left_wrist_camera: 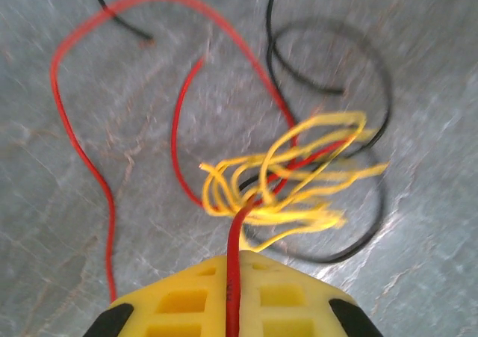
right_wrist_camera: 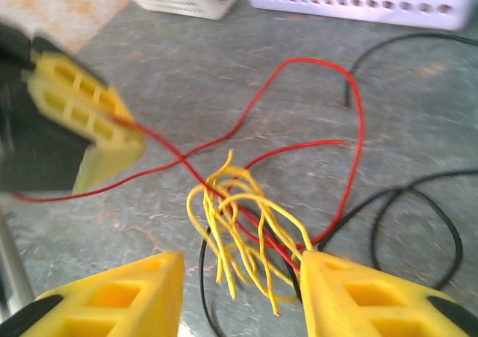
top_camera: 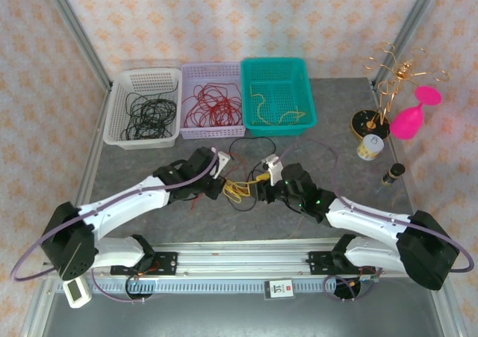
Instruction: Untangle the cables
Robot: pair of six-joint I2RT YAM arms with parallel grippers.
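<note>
the cables lie tangled on the counter between both arms. the left gripper is clamped on the red cable, likely to draw it free; the right gripper stands open astride the yellow bundle, probably to pin it.

A camera above and behind me looked down over the table, while both wrist cameras faced the same cables closely from opposite sides.
</note>
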